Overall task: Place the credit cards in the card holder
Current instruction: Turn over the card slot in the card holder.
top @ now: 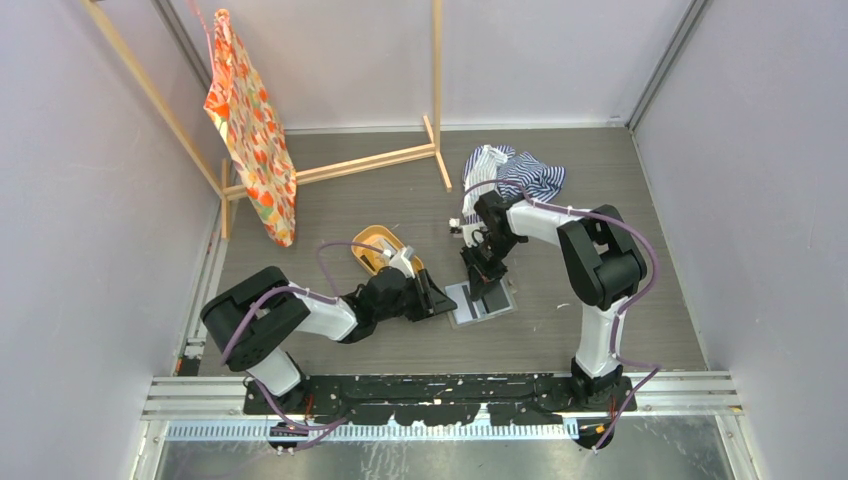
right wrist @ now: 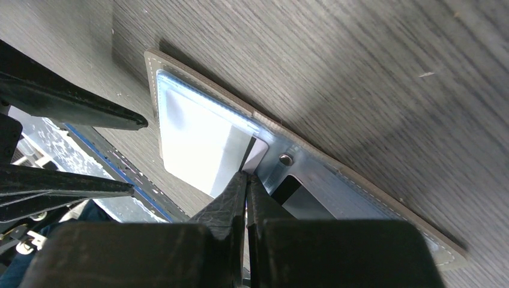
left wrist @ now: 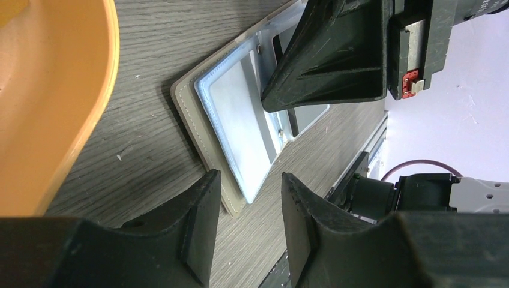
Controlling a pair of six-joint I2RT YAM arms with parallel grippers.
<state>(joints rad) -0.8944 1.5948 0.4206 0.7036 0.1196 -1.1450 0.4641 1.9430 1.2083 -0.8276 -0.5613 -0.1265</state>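
Left gripper point(left wrist: 249, 186) has its jaws apart over a corner of the card holder point(left wrist: 237, 129), which lies open and flat mid-table point(top: 640, 200). Right gripper point(right wrist: 246, 180) is pinched together on a white card point(right wrist: 257, 155), the card's edge at the holder's clear pocket. Orange tray point(top: 372, 243) sits just beyond, to the left.

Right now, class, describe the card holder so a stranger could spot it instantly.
Find the grey wood-grain table, then the orange tray near its middle. Just right of it lies the card holder: flat, opened out, tan-edged with pale blue-grey lining, unlike the tray's raised rim.
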